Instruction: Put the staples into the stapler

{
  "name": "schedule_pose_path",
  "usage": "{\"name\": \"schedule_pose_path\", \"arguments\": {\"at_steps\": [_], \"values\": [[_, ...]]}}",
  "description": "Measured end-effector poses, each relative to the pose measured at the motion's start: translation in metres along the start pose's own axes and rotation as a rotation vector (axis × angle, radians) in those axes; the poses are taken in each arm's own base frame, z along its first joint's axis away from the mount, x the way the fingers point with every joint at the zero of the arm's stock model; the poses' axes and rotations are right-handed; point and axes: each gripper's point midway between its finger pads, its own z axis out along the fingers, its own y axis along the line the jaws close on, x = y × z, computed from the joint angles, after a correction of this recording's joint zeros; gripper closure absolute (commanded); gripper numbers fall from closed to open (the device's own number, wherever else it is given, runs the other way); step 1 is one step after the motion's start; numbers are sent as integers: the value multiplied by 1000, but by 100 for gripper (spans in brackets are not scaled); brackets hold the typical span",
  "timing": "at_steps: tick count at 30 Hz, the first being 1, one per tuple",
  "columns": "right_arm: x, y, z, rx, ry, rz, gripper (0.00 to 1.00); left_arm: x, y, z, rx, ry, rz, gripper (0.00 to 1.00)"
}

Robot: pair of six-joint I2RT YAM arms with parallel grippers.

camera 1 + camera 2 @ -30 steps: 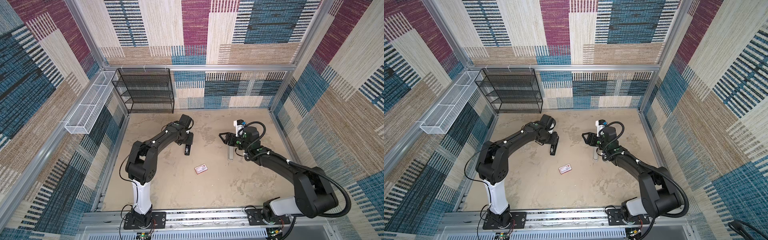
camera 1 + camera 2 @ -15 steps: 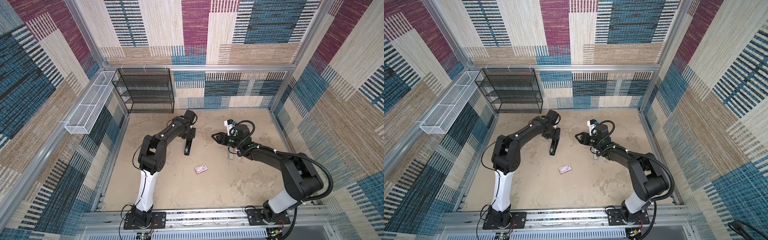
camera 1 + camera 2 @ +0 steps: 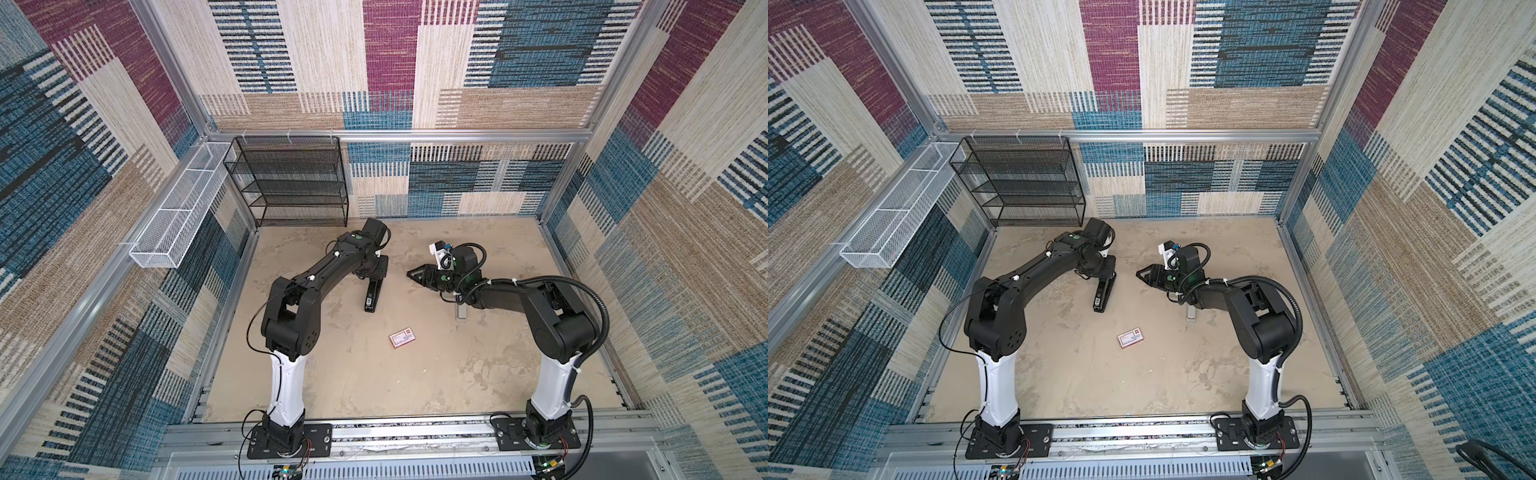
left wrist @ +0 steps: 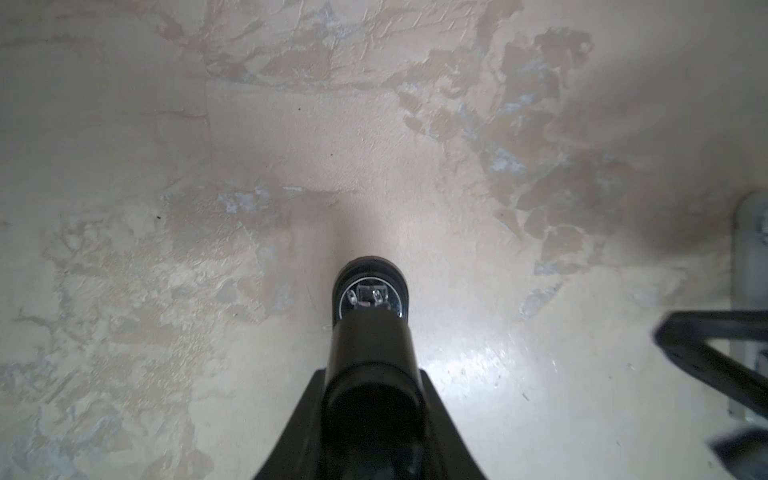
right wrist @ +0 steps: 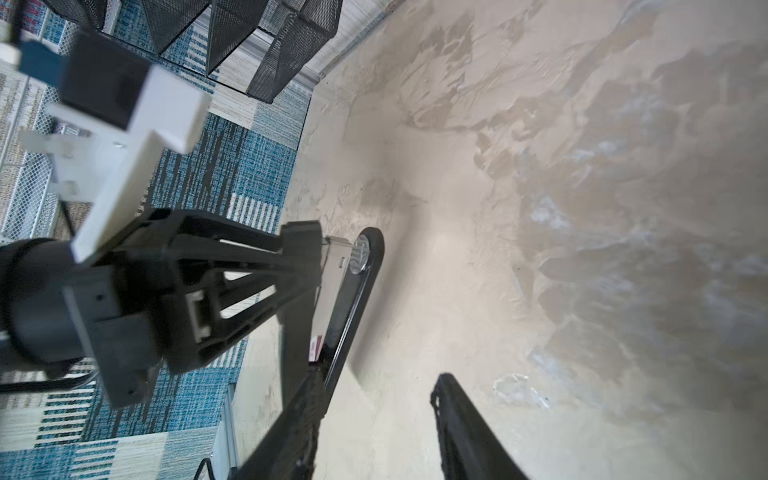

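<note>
The black stapler [image 3: 371,295] [image 3: 1102,297] is held up above the beige table, left of the middle. My left gripper [image 3: 376,270] [image 3: 1105,270] is shut on its far end. In the left wrist view the stapler [image 4: 372,332] runs out between the two fingers. My right gripper [image 3: 411,273] [image 3: 1140,273] hovers just right of the stapler, pointing at it; its fingers [image 5: 457,415] stand apart with only table between them. The staples' red-and-white box [image 3: 402,338] [image 3: 1130,338] lies nearer the front. A grey tray [image 3: 460,311] [image 3: 1190,314] lies partly under the right arm; I cannot make out single strips.
A black mesh shelf [image 3: 291,178] stands against the back wall at the left. A white wire basket [image 3: 178,220] hangs on the left wall. Aluminium frame rails [image 3: 415,432] border the table. In the right wrist view the left gripper [image 5: 299,249] fills the space beside the stapler [image 5: 353,299].
My left gripper has closed on the stapler's far end and the arm has stretched toward the back. My right gripper has moved left and down, toward the stapler, narrowing a little.
</note>
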Motion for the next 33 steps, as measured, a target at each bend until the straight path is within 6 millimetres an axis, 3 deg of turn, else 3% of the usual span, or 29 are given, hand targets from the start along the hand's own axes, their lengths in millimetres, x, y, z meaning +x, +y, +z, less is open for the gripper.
{"name": "schedule_pose_path", "arguments": {"at_steps": [15,22,30,33], "values": [[8,17,41,-183,77,81,53,14,-15,-28,98,-35,7,100],[14,24,53,-221,108,90,62,14,-23,-31,134,-54,9,100],[18,18,60,-228,130,129,66,12,-34,-39,167,-75,21,100],[18,20,61,-244,129,131,74,9,-39,-42,178,-91,26,100]]}}
